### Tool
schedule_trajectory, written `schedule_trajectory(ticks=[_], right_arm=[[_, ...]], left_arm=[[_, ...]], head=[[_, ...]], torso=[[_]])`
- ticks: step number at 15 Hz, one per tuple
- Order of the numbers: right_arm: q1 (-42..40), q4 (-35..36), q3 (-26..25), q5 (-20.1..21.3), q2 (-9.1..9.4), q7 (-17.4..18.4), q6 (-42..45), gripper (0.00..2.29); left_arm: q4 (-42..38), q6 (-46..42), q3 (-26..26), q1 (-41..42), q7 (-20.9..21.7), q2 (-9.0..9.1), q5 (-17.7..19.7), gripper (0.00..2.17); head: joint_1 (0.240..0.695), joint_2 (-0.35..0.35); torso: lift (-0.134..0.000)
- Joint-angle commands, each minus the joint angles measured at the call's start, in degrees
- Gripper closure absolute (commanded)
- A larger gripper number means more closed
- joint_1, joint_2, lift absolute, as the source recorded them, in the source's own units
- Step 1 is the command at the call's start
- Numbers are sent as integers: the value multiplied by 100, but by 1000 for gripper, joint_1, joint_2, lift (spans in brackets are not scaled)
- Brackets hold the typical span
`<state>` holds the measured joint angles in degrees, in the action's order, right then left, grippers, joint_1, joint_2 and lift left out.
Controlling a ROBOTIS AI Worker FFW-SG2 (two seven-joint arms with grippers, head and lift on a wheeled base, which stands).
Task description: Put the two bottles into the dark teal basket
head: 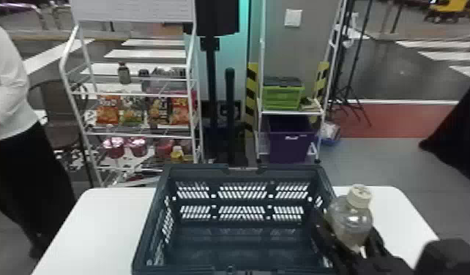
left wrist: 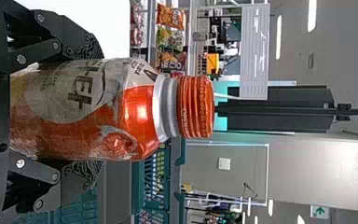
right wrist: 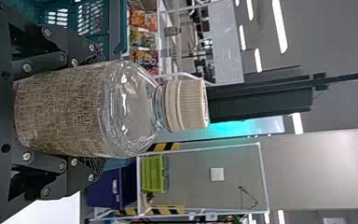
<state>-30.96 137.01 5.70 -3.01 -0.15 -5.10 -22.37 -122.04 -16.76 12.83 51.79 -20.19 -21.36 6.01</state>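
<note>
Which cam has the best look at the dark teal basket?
Head view: the basket shows far wall, both sides and floor. Left wrist view: some rim and slotted wall beyond the orange-capped bottle. Right wrist view: a similar section.

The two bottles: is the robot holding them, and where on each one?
Yes, both. The left gripper holds the orange-capped bottle by the sides of its body. The right gripper holds the pale-capped bottle by its body's sides too.

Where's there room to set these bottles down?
The visible floor inside the dark teal basket is bare, as is the white table from its left edge to the basket. It's crowded by the basket's right wall: the right gripper and pale-capped bottle.
</note>
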Motion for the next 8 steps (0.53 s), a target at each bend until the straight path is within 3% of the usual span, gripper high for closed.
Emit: schedule_trajectory(ticks=[1, 8], right_arm=[[916, -201, 599, 64, -152, 308, -1222, 1717], [3158, -1132, 1381, 72, 20, 827, -4826, 1713]], left_arm=[[66, -33, 0, -2, 32, 0, 31, 2145], [330, -314, -9, -2, 50, -53, 154, 2148]], head=[[499, 0], [499, 0]], torso=[[0], [0]])
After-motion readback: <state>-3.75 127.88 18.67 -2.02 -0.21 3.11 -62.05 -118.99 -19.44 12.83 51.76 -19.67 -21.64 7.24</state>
